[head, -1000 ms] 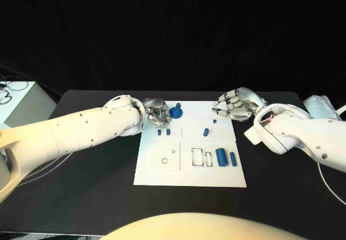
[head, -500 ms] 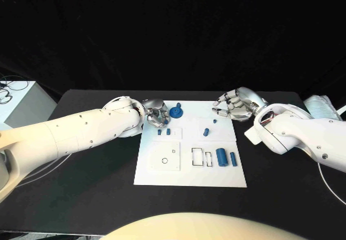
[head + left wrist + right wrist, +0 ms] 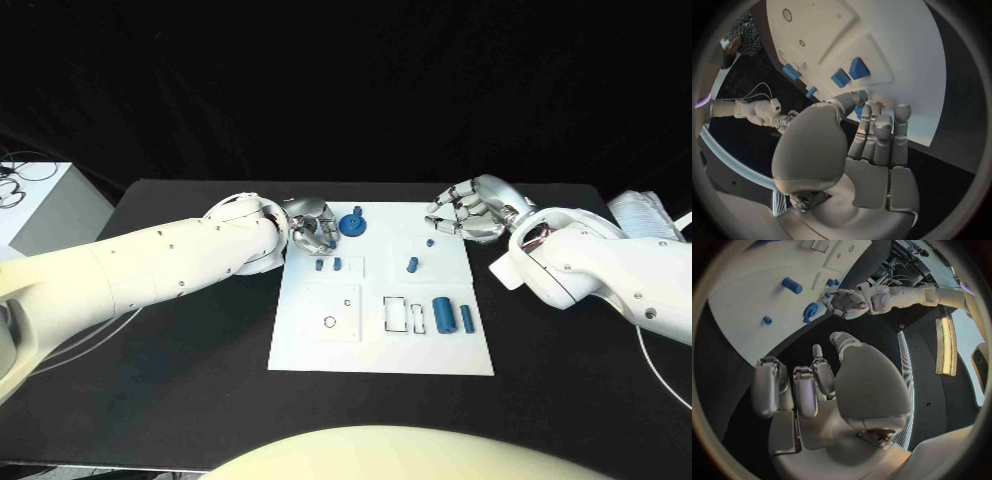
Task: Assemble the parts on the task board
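The white task board (image 3: 382, 335) lies in the middle of the black worktop (image 3: 173, 400). Small blue parts sit on it: a round blue part (image 3: 353, 221) at the far left corner, two little blocks (image 3: 327, 265) just nearer, a small peg (image 3: 411, 265) in the middle, and a fat cylinder (image 3: 443, 313) with a thin pin (image 3: 466, 318) to its right, near the right edge.

The left hand (image 3: 313, 229) is at the far left corner, right beside the round blue part. Its fingers (image 3: 879, 135) reach down to the board's edge. It has a small blue peg at its fingertips and is setting it down on the board.

The right hand (image 3: 464, 213) waits over the far right corner, fingers curled, holding nothing, probably so it stays out of the way.
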Motion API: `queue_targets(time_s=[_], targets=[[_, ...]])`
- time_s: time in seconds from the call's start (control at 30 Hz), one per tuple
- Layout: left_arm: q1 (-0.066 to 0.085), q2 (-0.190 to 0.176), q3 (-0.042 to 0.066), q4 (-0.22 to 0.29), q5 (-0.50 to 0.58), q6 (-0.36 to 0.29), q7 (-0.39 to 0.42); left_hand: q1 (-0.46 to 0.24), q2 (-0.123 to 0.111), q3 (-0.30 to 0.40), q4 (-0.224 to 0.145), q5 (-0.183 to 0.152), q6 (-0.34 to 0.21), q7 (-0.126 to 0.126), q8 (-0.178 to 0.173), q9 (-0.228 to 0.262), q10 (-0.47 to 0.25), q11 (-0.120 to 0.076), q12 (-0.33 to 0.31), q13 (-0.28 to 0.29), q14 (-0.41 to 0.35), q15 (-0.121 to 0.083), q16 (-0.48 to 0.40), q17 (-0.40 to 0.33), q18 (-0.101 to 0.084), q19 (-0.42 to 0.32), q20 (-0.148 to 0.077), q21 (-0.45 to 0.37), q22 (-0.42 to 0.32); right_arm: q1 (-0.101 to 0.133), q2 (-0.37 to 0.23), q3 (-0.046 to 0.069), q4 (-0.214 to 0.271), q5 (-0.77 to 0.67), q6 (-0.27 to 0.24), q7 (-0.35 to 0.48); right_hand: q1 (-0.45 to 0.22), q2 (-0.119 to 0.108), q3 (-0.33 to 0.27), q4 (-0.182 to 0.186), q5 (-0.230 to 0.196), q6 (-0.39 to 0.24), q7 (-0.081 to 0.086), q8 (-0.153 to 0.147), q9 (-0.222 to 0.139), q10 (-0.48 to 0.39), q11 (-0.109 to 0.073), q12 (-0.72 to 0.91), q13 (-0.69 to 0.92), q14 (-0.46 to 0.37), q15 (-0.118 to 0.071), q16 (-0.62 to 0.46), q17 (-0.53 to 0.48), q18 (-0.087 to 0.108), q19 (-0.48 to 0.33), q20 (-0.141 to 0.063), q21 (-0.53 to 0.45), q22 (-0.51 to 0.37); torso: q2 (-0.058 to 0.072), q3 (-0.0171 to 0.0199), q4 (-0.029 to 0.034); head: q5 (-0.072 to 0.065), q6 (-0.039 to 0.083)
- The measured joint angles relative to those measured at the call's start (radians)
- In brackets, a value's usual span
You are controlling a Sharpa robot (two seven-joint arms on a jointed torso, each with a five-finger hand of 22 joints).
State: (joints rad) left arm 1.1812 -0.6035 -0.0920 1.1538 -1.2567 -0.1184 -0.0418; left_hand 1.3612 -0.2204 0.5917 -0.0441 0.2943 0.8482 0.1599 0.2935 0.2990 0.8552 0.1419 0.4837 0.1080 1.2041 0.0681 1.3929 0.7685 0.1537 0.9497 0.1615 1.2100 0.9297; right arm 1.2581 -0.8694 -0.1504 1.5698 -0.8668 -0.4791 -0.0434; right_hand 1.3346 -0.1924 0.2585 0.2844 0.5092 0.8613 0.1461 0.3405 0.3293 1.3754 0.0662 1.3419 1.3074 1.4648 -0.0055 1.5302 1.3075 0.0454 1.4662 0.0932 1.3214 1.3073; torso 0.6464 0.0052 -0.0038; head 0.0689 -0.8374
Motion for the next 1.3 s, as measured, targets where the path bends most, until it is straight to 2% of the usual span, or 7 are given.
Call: queue_targets(time_s=[0.13, 0.23, 0.33, 0.5, 0.7, 0.97, 1.3], targets=[[0.0, -0.007, 0.001, 0.001, 0.0, 0.0, 0.0, -0.004, -0.004, -0.013, -0.007, 0.0, -0.076, -0.017, -0.043, -0.02, -0.078, 0.015, -0.035, -0.019, -0.036, 0.016, -0.012, -0.057, 0.0, -0.043, 0.017, -0.032, -0.042, 0.0, 0.0, 0.0, -0.009, 0.0, 0.001, -0.001, 0.0, 0.0, 0.008, -0.007, -0.001, -0.01, 0.006, 0.0, -0.001, -0.04, -0.001, -0.037, -0.008, 0.0, 0.0, -0.012, 0.0, 0.0, 0.0, 0.0, -0.031, 0.001, 0.0, 0.0001, -0.0009, 0.0, 0.001], [0.001, -0.017, 0.002, 0.004, 0.0, 0.003, 0.0, 0.008, 0.0, -0.058, -0.011, 0.0, -0.107, -0.032, -0.061, -0.035, -0.143, 0.031, -0.06, -0.039, -0.074, 0.031, -0.022, -0.119, 0.024, -0.112, 0.033, -0.087, -0.11, 0.0, 0.0, 0.0, -0.019, -0.006, 0.001, -0.001, 0.01, -0.01, 0.034, -0.009, -0.02, -0.024, 0.009, 0.0, -0.001, -0.171, 0.004, -0.206, -0.153, 0.0, 0.0, -0.045, 0.0, 0.002, 0.0, 0.0, -0.076, 0.001, 0.0, 0.0001, -0.0012, -0.001, 0.001], [0.001, -0.027, 0.003, 0.008, 0.0, 0.007, 0.0, 0.031, 0.011, -0.108, -0.015, 0.0, -0.124, -0.047, -0.07, -0.046, -0.182, 0.042, -0.063, -0.042, -0.097, 0.039, -0.022, -0.156, 0.024, -0.122, 0.039, -0.105, -0.127, 0.0, -0.001, 0.0, -0.028, -0.019, 0.002, -0.002, 0.028, -0.028, 0.068, -0.011, -0.054, -0.036, 0.01, 0.008, -0.001, -0.334, 0.017, -0.487, -0.408, 0.0, 0.0, -0.13, 0.0, 0.029, -0.036, 0.0, -0.183, 0.001, -0.001, 0.0001, -0.0012, -0.003, 0.002], [0.001, -0.045, 0.004, 0.013, 0.002, 0.01, 0.001, 0.049, 0.028, -0.158, -0.014, 0.004, -0.131, -0.049, -0.074, -0.054, -0.21, 0.05, -0.062, -0.043, -0.111, 0.047, -0.022, -0.184, 0.024, -0.124, 0.042, -0.114, -0.137, 0.0, 0.001, 0.0, -0.047, -0.053, 0.003, -0.002, 0.059, -0.055, 0.127, -0.027, -0.147, -0.039, 0.013, 0.022, 0.005, -0.383, 0.021, -0.684, -0.589, 0.0, 0.0, -0.194, -0.048, 0.039, -0.059, 0.002, -0.282, 0.001, -0.001, -0.0001, -0.0011, -0.006, 0.005], [-0.002, -0.081, 0.012, 0.016, 0.045, -0.032, 0.029, 0.067, 0.047, -0.074, -0.018, 0.004, -0.002, 0.032, -0.012, -0.052, -0.072, 0.014, 0.014, -0.036, -0.104, 0.012, -0.026, -0.229, 0.024, -0.108, 0.018, -0.086, -0.129, -0.004, 0.009, 0.0, -0.079, -0.153, 0.007, -0.001, 0.112, -0.07, 0.242, -0.089, -0.259, -0.017, 0.007, 0.023, 0.001, -0.381, 0.014, -0.905, -0.812, 0.0, 0.0, -0.194, -0.053, 0.039, -0.042, 0.003, -0.264, 0.001, -0.001, -0.0004, 0.0002, -0.016, 0.012], [0.0, -0.167, 0.038, 0.075, 0.373, -0.11, 0.186, 0.029, 0.05, -0.015, -0.007, 0.004, 0.035, 0.031, 0.01, -0.046, 0.035, -0.013, 0.074, -0.029, -0.174, -0.013, -0.121, -0.373, 0.024, -0.135, -0.008, -0.104, -0.139, -0.016, 0.039, 0.0, -0.129, -0.383, 0.039, -0.011, 0.102, -0.088, 0.325, -0.162, -0.312, 0.038, 0.012, -0.012, -0.017, -0.346, 0.028, -1.076, -1.007, 0.0, 0.007, -0.178, -0.041, 0.039, -0.026, 0.003, -0.227, 0.001, -0.001, 0.0007, -0.0016, -0.039, 0.024], [0.0, -0.278, 0.044, 0.22, 0.929, -0.047, 0.375, -0.011, 0.048, -0.044, 0.022, 0.004, 0.035, 0.031, 0.019, -0.042, 0.035, -0.013, 0.094, -0.026, -0.197, -0.011, -0.167, -0.401, 0.024, -0.149, -0.004, -0.163, -0.178, -0.044, 0.097, 0.0, -0.189, -0.625, 0.095, -0.057, 0.083, -0.085, 0.329, -0.173, -0.335, 0.051, 0.01, -0.02, -0.019, -0.339, 0.029, -1.107, -1.058, 0.0, 0.007, -0.174, -0.039, 0.039, -0.021, 0.0, -0.218, 0.0, 0.0, -0.0004, 0.0011, -0.061, 0.032]])
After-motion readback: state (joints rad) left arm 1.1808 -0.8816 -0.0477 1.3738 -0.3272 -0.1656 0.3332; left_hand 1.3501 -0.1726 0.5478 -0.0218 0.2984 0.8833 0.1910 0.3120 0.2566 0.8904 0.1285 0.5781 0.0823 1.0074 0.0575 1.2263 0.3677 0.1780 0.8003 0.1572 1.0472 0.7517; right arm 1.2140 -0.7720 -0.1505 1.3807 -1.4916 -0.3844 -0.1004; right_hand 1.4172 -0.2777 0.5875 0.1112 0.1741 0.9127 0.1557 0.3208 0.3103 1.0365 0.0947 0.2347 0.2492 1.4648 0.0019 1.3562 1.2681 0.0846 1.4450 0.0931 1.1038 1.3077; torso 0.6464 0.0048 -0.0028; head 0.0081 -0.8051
